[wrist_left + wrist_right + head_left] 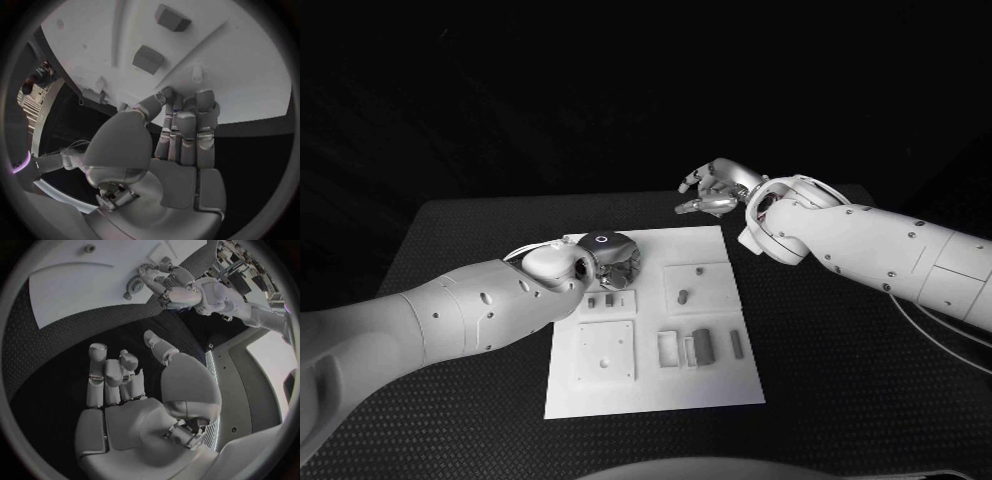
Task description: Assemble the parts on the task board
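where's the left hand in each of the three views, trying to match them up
Head view: the left hand sits over the task board's far left corner.
Left wrist view: the same hand rises through the middle of the circle, its fingertips at the board's edge.
Right wrist view: it appears across the table, again at the board's edge.
Shared landmark: the white task board.

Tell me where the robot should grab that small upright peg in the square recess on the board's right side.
Likely by the peg's exposed top, pinched from directly above: it stands upright and apart from the other peg in its recess on the task board, with open space around it.
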You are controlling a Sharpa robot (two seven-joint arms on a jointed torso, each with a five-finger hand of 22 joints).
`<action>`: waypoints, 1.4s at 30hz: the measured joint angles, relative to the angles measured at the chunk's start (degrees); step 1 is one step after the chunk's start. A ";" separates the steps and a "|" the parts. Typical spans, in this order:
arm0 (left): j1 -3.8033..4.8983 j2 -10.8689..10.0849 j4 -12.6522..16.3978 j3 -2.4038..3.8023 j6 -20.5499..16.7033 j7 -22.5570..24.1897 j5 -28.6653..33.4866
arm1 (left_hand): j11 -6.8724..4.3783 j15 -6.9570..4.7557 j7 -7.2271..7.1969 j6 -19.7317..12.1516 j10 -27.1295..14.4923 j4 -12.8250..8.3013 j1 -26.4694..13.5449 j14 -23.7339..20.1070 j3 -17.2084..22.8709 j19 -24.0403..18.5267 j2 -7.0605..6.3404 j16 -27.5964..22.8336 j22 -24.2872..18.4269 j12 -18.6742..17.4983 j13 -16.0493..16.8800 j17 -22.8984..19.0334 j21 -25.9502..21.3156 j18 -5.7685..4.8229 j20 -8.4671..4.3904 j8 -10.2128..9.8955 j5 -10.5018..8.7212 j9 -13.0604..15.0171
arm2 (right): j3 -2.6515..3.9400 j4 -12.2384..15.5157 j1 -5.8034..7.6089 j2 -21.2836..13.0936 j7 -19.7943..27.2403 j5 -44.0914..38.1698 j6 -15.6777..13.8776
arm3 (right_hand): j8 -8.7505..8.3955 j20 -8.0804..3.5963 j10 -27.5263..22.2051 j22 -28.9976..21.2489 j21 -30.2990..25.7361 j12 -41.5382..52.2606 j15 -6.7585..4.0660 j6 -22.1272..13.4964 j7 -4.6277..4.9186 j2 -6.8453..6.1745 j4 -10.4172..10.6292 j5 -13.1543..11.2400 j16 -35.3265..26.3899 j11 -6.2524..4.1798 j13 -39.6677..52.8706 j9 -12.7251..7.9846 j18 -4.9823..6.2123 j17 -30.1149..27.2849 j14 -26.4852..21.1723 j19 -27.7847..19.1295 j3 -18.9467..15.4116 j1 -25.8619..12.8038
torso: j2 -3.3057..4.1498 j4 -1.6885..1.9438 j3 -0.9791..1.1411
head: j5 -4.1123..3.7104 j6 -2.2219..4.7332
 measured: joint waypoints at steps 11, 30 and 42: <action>-0.39 -1.11 1.01 -0.11 -1.61 0.43 1.59 | -0.08 -0.41 0.15 0.25 0.30 0.03 -0.24 -0.02 0.15 0.30 0.38 0.00 -0.01 0.12 0.06 -0.18 -0.23 -0.03 -0.28 0.20 0.00 0.02 | 0.00 -0.04 0.00 -0.09 0.01 0.00 0.00 | 0.00 0.00 0.00 0.00 0.00 0.00 0.00 0.00 -0.01 0.00 0.00 0.00 0.00 0.00 0.00 0.00 0.00 0.00 0.00 0.00 0.00 0.00 | 0.00 0.00 0.02 | -0.03 0.07; -0.76 -2.90 2.22 2.47 -2.07 0.88 5.03 | -0.24 -0.41 -0.02 0.41 0.56 0.03 -0.96 0.00 0.15 0.40 0.59 0.00 -0.02 0.12 0.26 -0.23 -0.23 -0.04 -0.35 0.26 -0.01 0.10 | 0.00 -0.04 0.00 -0.13 0.02 0.00 0.01 | 0.00 -0.14 -0.05 0.00 0.00 0.00 0.00 0.17 0.05 0.00 0.00 0.00 0.00 0.05 0.01 -0.05 0.00 0.00 0.00 0.14 0.00 0.00 | -0.05 0.04 -0.03 | 0.15 0.40; -0.69 -4.96 4.26 4.13 -1.90 0.89 6.30 | -0.41 -0.40 -0.06 0.36 0.79 0.02 -1.10 0.00 0.14 0.28 0.44 0.00 -0.03 0.04 0.24 -0.26 -0.23 -0.04 -0.47 0.26 -0.03 0.09 | 0.00 -0.08 0.00 -0.29 0.02 0.01 0.04 | 0.00 -0.11 -0.12 0.00 0.00 0.00 0.00 0.28 0.00 0.00 0.00 0.00 0.00 0.12 0.01 -0.04 0.00 0.00 0.00 0.12 0.00 0.00 | -0.06 0.06 -0.03 | 0.24 0.52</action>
